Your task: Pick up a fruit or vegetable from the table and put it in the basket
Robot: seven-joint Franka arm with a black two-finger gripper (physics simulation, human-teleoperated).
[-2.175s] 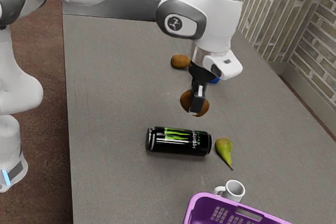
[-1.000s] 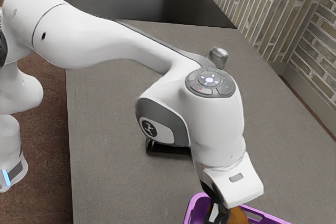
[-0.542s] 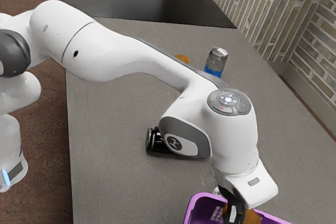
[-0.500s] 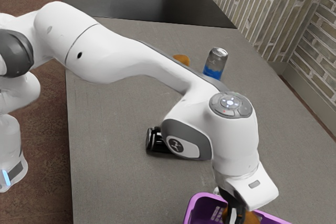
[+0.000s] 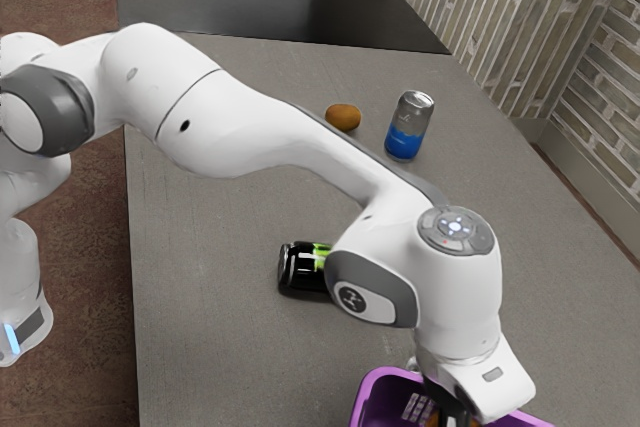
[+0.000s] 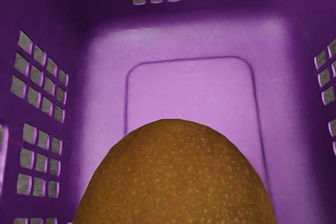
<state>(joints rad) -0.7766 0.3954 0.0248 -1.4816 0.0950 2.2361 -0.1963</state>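
My gripper [image 5: 454, 417] reaches down inside the purple basket [image 5: 382, 383] at the exterior view's lower edge, shut on a brown, speckled fruit. Small parts of that fruit [image 5: 433, 419] show beside the black fingers. In the wrist view the fruit [image 6: 176, 177] is large at the lower edge, with the basket's floor [image 6: 189, 87] beneath it. Another brown fruit [image 5: 343, 117] lies on the table, far from the basket.
A black and green can [image 5: 302, 267] lies on its side, partly behind the arm. A silver and blue can [image 5: 409, 127] stands near the other brown fruit. A sliver of the white mug [image 5: 412, 363] shows by the basket's rim.
The gripper has carried the brown fruit from above the table to the basket, then lower into it. The arm's shift has uncovered the other brown fruit and the silver and blue can.
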